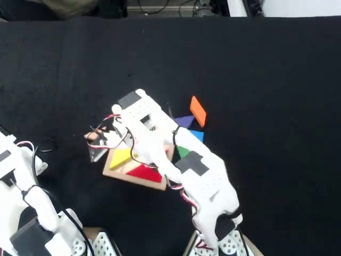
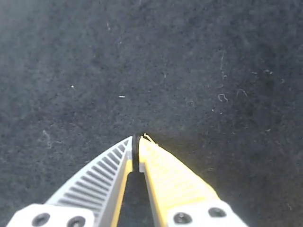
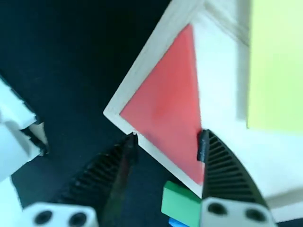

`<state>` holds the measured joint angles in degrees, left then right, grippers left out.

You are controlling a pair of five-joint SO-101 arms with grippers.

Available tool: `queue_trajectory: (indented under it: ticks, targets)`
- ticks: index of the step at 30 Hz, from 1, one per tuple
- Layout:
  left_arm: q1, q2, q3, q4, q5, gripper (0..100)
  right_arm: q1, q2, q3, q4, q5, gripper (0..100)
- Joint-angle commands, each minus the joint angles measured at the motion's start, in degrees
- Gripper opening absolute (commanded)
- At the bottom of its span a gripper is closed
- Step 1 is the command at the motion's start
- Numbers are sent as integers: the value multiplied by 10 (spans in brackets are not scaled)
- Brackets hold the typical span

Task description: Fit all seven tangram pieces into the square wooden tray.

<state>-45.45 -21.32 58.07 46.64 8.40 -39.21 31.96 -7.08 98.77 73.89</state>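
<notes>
right tool (image 3: pixel 167 138) spread over the red triangle (image 3: pixel 170 106) in the tray (image 3: pixel 142 71); left tool (image 2: pixel 139 138) pressed together above the table (image 2: pixel 142 56); high view: orange parallelogram (image 1: pixel 197 111) outside.

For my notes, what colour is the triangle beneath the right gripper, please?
Red triangle; right wrist view.

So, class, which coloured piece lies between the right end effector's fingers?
The red triangle, flat in the tray's corner; the yellow piece lies farther inside, the green piece beyond the rim.
</notes>
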Motion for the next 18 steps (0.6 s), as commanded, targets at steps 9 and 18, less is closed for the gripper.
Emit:
queue_trajectory:
  ticks: [9,18]
  targets:
    - [7,-18,-29,-8,4,30,-63,-212,158,24,3,196]
    - [7,-17,-29,-8,3,30,-93,-337,219,4,-36,169]
